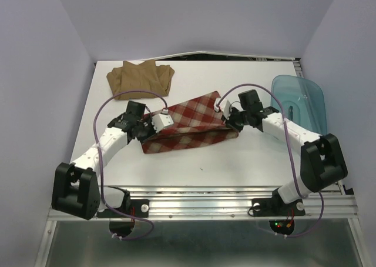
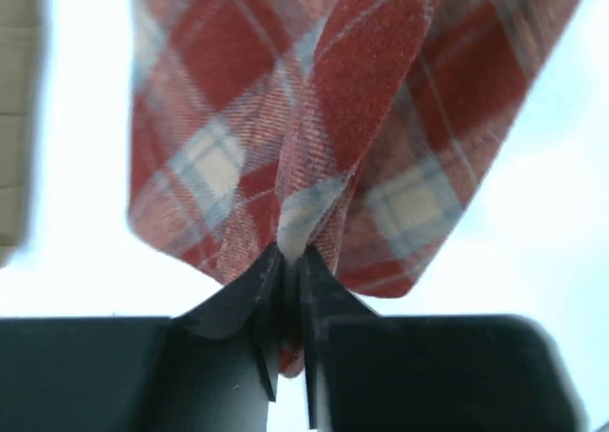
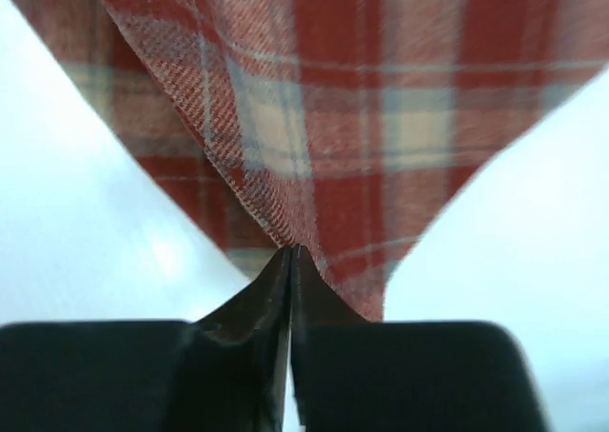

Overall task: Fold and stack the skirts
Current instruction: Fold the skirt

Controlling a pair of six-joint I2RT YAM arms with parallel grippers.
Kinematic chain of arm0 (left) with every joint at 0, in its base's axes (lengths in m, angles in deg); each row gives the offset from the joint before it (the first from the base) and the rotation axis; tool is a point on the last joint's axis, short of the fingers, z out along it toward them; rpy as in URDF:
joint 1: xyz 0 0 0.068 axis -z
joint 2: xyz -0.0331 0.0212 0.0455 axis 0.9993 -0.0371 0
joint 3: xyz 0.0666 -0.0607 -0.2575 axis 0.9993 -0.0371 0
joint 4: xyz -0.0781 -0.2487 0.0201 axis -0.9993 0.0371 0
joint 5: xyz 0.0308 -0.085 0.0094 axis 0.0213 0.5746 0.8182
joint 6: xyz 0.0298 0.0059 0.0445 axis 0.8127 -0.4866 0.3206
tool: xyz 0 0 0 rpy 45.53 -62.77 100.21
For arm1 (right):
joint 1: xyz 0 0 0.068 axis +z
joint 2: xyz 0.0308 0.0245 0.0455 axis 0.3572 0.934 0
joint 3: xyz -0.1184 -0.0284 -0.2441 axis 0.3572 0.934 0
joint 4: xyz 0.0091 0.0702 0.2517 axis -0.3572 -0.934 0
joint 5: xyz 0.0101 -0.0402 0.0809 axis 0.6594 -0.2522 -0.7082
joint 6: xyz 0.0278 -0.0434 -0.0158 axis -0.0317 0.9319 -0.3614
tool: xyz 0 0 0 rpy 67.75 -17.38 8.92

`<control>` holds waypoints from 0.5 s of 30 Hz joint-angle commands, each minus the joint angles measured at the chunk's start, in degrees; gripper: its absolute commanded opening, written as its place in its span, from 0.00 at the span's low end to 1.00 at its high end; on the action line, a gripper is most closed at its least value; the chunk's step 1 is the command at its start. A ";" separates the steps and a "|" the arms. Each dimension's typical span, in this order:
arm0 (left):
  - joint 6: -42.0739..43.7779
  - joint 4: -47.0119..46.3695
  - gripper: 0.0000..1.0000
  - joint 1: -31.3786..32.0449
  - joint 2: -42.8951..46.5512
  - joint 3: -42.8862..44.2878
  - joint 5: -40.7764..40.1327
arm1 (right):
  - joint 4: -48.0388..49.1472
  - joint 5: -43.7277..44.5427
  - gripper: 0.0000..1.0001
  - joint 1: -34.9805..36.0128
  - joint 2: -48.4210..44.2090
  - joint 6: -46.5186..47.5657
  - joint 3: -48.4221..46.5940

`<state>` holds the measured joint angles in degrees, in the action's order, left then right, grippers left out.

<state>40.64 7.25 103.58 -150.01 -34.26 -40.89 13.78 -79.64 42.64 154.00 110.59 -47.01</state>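
The red-and-cream plaid skirt (image 1: pixel 191 124) lies folded across the middle of the table, its upper layer lifted between the two arms. My left gripper (image 1: pixel 165 116) is shut on the skirt's left side, and a fold of plaid cloth (image 2: pixel 314 166) is pinched between its jaws (image 2: pixel 290 261). My right gripper (image 1: pixel 222 107) is shut on the skirt's right corner; the plaid cloth (image 3: pixel 343 118) runs up from its closed tips (image 3: pixel 293 253). The tan-brown skirt (image 1: pixel 141 77) lies folded at the back left, apart from both grippers.
A translucent blue plastic tub (image 1: pixel 301 99) stands at the right edge of the table, behind the right arm. The white tabletop (image 1: pixel 194 161) shows in front of the plaid skirt. Purple walls enclose the table on three sides.
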 commanded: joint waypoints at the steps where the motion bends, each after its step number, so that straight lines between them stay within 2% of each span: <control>1: 1.56 2.10 0.43 2.13 -1.60 -6.90 -2.22 | -2.61 0.38 0.10 2.01 2.57 1.82 4.79; 2: 1.21 2.27 0.53 2.40 -2.21 -7.08 -1.52 | -2.52 1.87 0.45 2.02 4.58 0.86 4.36; 3: 0.77 2.70 0.76 2.40 -3.00 -6.65 -0.73 | -3.13 2.75 0.58 2.02 5.38 0.16 3.48; 4: -0.19 3.58 0.98 2.40 -3.10 -6.04 0.41 | -3.48 3.46 0.68 2.02 5.91 -0.90 2.61; 6: -1.25 5.33 0.99 2.40 -1.27 -3.06 2.69 | -3.49 4.60 0.88 2.02 4.52 -4.05 -0.11; 8: -2.83 8.06 0.99 2.40 1.63 -0.68 5.15 | -3.66 4.08 0.92 2.02 2.24 -7.57 -2.23; 10: -5.47 8.95 0.99 2.40 5.85 2.14 7.80 | -4.54 1.89 0.92 2.02 -1.02 -11.44 -5.30; 13: -7.93 10.00 0.99 2.40 8.24 4.86 9.47 | -7.87 -1.10 0.83 2.02 -2.96 -15.93 -7.86; 15: -8.46 10.09 0.90 2.40 7.19 6.18 9.39 | -8.14 -3.04 0.72 2.02 -2.96 -19.09 -7.60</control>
<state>35.62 15.32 105.87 -143.84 -31.79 -35.03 7.16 -78.57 44.63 153.71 98.87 -52.28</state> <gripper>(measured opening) 0.947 0.782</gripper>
